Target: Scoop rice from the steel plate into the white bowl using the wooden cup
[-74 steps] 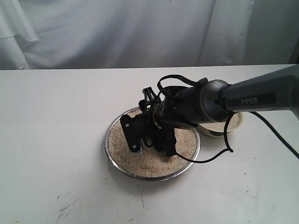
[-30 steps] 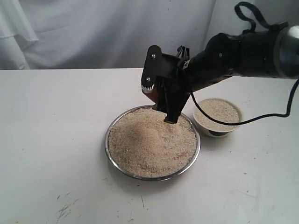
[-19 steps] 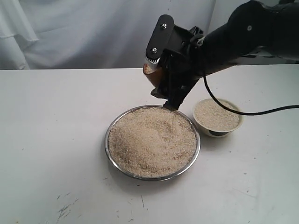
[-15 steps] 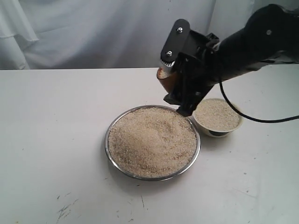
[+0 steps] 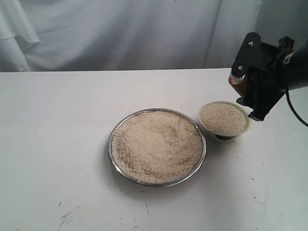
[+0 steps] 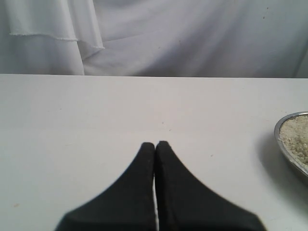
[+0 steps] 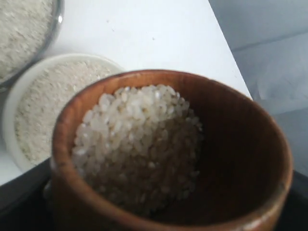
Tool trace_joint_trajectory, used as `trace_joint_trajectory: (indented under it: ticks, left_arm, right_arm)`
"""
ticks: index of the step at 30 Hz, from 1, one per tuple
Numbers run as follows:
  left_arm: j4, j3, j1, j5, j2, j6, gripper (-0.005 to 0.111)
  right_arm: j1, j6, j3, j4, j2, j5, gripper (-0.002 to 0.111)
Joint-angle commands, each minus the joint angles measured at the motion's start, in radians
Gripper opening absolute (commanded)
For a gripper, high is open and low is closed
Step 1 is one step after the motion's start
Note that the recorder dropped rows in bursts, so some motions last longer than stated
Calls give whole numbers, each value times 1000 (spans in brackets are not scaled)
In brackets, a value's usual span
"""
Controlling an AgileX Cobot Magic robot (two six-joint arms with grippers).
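The steel plate [image 5: 111,144] sits mid-table, heaped with rice [image 5: 156,144]. To its right stands the white bowl [image 5: 208,131], also full of rice. My right gripper [image 5: 246,89] hangs just above and to the right of the bowl, shut on the wooden cup [image 5: 238,84]. In the right wrist view the wooden cup [image 7: 240,134] is tilted and partly filled with rice [image 7: 134,144], with the white bowl [image 7: 9,115] and the steel plate [image 7: 57,24] beyond it. My left gripper [image 6: 155,143] is shut and empty over bare table; the steel plate's rim [image 6: 287,144] shows at that view's side.
A white cloth backdrop [image 5: 120,33] hangs behind the white table [image 5: 53,125]. The table's edge [image 7: 226,53] runs close beyond the bowl in the right wrist view. A black cable [image 5: 296,113] trails from the right arm.
My right gripper has lifted the rice-filled cup off the plate and carried it right, to just above and right of the bowl. The left gripper is unchanged.
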Motion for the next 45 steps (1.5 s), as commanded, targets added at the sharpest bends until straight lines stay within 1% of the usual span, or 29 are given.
trace_joint_trajectory:
  ticks: [1,8,12,17,21,29,33,38,45]
  left_arm:
    - [-1,5,-2,-6,-5,-3,0]
    - [-1,5,-2,-6,-5,-3,0]
    - [-1,5,-2,-6,-5,-3,0]
    - [-1,5,-2,-6,-5,-3,0]
    - [-1,5,-2,-6,-5,-3,0]
    - [-1,5,-2,-6,-5,-3,0]
    - [-1,5,-2,-6,-5,-3,0]
    - [-1,5,-2,-6,-5,-3,0]
    - [-1,5,-2,-6,-5,-3,0]
  right_arm:
    - [-23,2,2,-99,26,-41,0]
    - [-23,2,2,-189,25,-41,0]
    - [-23,8,2,-330,25,-77,0]
    - [-23,25,0,-416,25,-117,0]
    - [-17,25,0,-439,29,-136,0]
    - [24,27,-1,-546,47,-136,0]
    - [28,69,-12,-586,47,-145,0]
    - [33,125,-35,-591,47,-143,0]
    - [70,164,-35,-591,47,-122,0]
